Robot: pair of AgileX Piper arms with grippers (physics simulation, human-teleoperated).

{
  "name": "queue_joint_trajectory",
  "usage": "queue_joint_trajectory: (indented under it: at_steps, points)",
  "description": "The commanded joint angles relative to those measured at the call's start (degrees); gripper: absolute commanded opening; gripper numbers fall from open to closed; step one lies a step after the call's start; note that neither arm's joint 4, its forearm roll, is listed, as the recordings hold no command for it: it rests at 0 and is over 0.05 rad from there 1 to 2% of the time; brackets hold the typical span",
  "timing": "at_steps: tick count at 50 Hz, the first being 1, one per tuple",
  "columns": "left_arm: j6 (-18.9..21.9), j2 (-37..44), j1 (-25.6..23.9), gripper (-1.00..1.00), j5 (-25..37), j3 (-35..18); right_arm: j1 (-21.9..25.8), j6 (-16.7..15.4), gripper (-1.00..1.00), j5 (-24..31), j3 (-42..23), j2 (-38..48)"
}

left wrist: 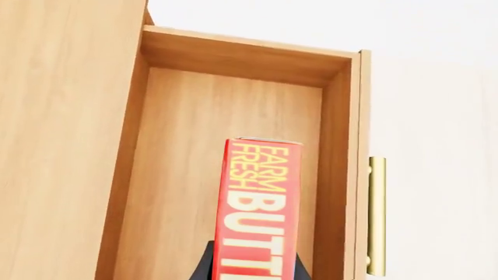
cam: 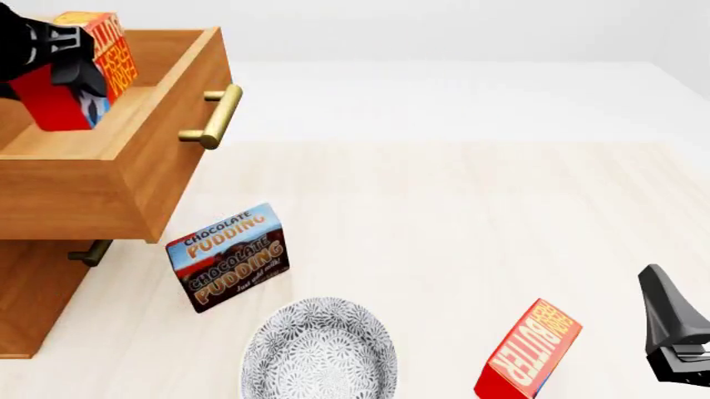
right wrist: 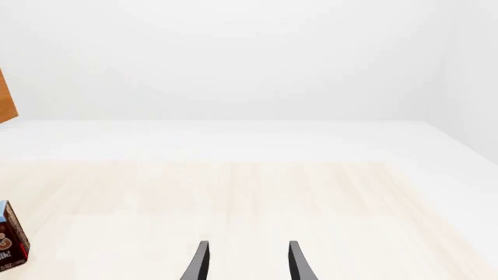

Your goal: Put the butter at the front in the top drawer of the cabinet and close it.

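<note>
The left pincer [cam: 69,62], clamped on the butter [cam: 91,71], holds it above the open top drawer [cam: 133,158] for release inside, while the right pincer [right wrist: 247,262] idles with jaws apart over the worktop [cam: 466,233].

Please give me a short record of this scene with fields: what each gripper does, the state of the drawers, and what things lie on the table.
left gripper: shut on the butter, held above the top drawer
top drawer: pulled open, plain wood inside, nothing seen inside
lower drawer: closed
cabinet: at table's left side
right gripper: open, holds nothing, low at the right
second butter carton: on the table, near the right gripper
chocolate pudding box: on the table, beside the cabinet
patterned bowl: near edge, before the pudding box
</note>
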Motion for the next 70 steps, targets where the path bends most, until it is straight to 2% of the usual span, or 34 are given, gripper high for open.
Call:
queue_joint_trajectory:
  at_steps: [1,15,33,54,58,70]
  points:
    - [0.08,0.1,-0.33,-1.0,-4.13,3.43,-0.01,0.01,1.0,-0.18,0.09,0.07]
    - [0.62,0.11,0.95,-1.0,-6.11,5.87,-0.01,0.01,1.0,-0.19,0.09,0.07]
    - [2.22,0.21,2.35,-1.0,-6.68,5.59,-0.02,0.01,1.0,-0.19,0.09,0.07]
    - [1.8,0.63,2.08,-1.0,-8.9,7.56,-0.02,0.01,1.0,-0.19,0.09,0.07]
    - [2.89,0.59,3.09,-1.0,-9.04,6.95,-0.02,0.02,1.0,-0.19,0.09,0.07]
    - [1.9,1.13,2.3,-1.0,-10.04,8.28,-0.01,0.01,1.0,-0.19,0.09,0.07]
